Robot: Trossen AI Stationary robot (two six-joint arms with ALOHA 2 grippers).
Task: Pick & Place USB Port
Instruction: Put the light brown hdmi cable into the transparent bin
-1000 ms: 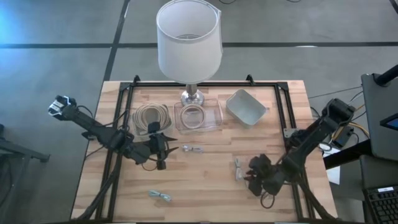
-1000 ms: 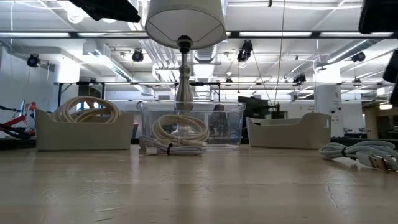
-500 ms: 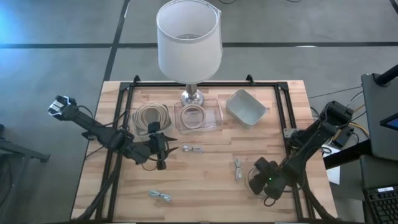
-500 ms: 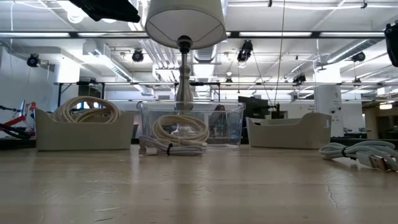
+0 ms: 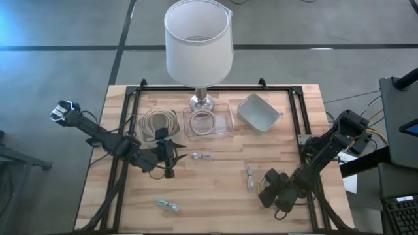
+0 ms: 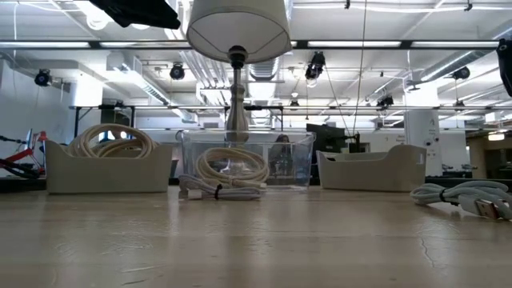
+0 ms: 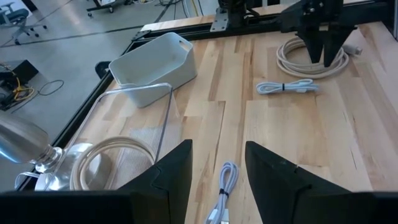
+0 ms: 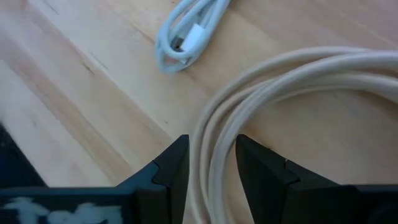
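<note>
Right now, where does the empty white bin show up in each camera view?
High view: the white bin sits at the back of the table, right of centre.
Low view: right of centre, far across the table.
Left wrist view: upper left.
Right wrist view: not in it.
Shared landmark: the clear bin beside it, holding a coiled cable.

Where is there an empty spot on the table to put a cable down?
The widest bare wood lies between the small cable near the front left and the right gripper, in front of the middle cable. The back is crowded: cable basket, clear box, lamp and white bin stand side by side.
</note>
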